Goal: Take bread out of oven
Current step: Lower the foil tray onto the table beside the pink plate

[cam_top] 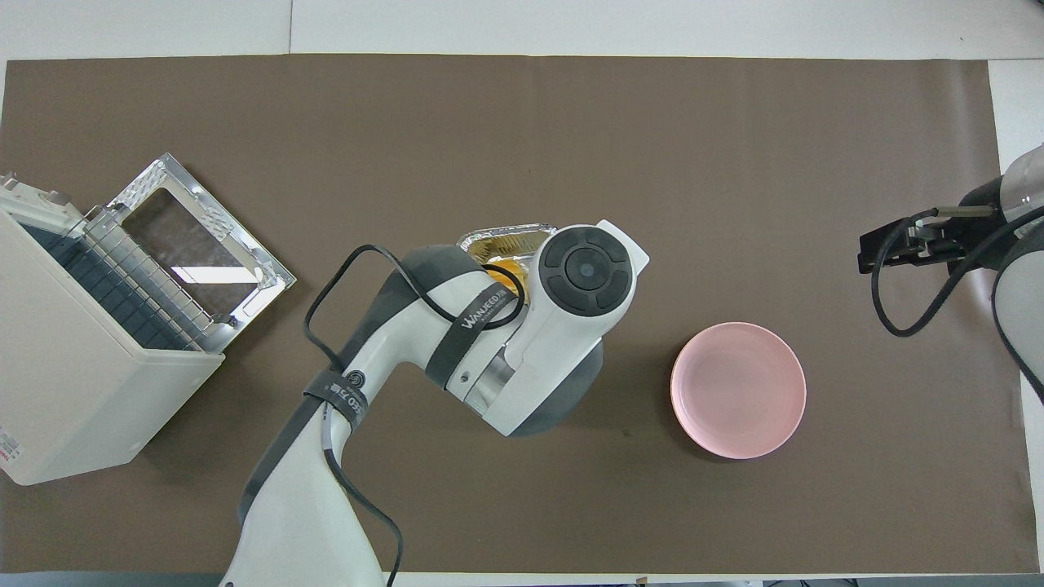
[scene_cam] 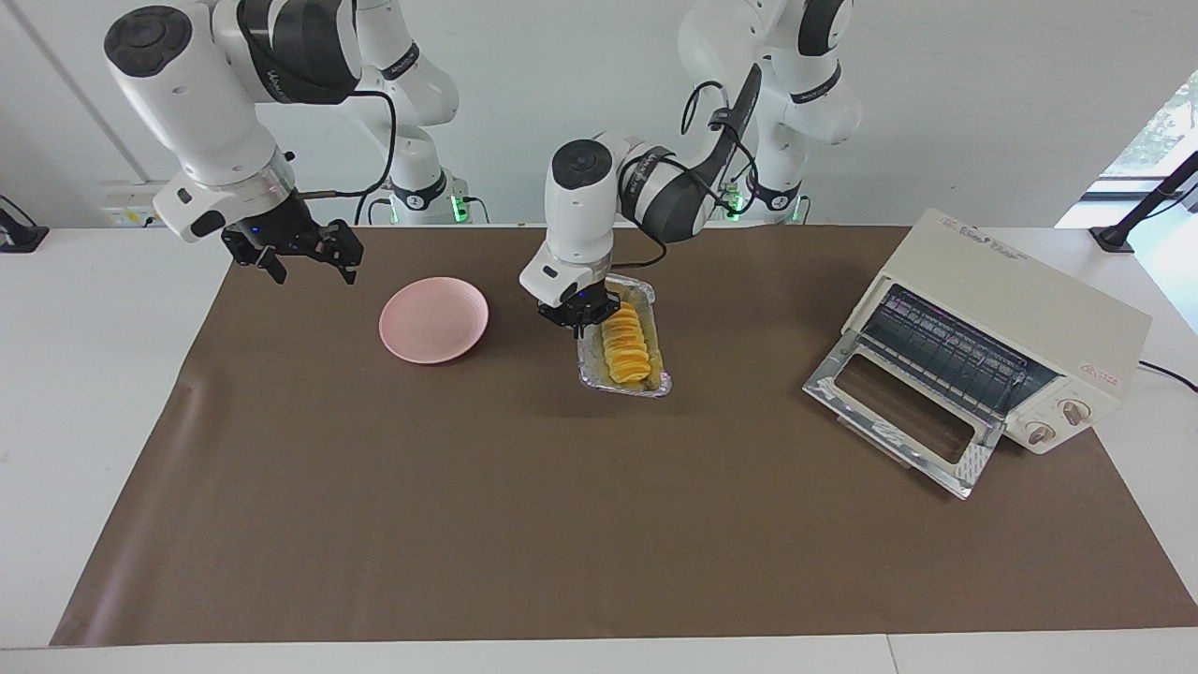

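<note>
Two arms on my feed. Bread [scene_cam: 626,348] lies in foil tray [scene_cam: 657,382] held above brown mat [scene_cam: 468,524], out of oven [scene_cam: 1020,309], between oven and pink plate [scene_cam: 433,319]. Oven door [scene_cam: 903,417] dropped open. L gripper [scene_cam: 580,319] low at tray's edge beside bread; fingers: shut on the edge. R gripper [scene_cam: 304,255] waits raised beside plate, fingers spread, holding nothing.

A plain white wall [scene_cam: 562,112] rises at the robots' end of a white table [scene_cam: 94,374]. A brown mat [scene_cam: 468,524] covers most of the tabletop. A window [scene_cam: 1161,122] shows daylight and greenery near the left arm's end.
</note>
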Tool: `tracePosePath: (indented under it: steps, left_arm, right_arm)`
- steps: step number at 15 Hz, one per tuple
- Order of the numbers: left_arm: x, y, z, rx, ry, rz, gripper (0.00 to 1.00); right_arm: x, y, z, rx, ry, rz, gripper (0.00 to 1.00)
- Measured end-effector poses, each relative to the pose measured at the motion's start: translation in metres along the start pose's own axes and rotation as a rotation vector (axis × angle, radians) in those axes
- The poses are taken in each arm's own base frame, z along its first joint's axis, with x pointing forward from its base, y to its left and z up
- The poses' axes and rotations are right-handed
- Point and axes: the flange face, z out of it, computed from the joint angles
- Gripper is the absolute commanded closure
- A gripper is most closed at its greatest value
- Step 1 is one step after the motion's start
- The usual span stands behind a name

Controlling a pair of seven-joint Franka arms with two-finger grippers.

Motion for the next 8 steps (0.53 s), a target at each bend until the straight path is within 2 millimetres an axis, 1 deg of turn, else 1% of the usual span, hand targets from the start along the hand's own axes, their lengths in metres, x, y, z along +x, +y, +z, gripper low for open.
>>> tracePosePath:
  steps: [2, 3, 6, 8]
  left_arm:
    - [-0.017, 0.023, 0.027, 0.047, -0.023, 0.036, 1.00]
    - [-0.021, 0.032, 0.035, 0.057, -0.028, 0.029, 1.00]
    - [-0.021, 0.042, 0.055, 0.083, -0.043, 0.007, 1.00]
    - [-0.026, 0.049, 0.068, 0.097, -0.049, 0.005, 1.00]
  right_arm:
    - [0.000, 0.000, 0.000, 0.000, 0.000, 0.000, 0.00]
    - [0.000, 0.000, 0.000, 0.000, 0.000, 0.000, 0.00]
    - [0.000, 0.000, 0.000, 0.000, 0.000, 0.000, 0.00]
    - [0.000, 0.000, 0.000, 0.000, 0.000, 0.000, 0.00]
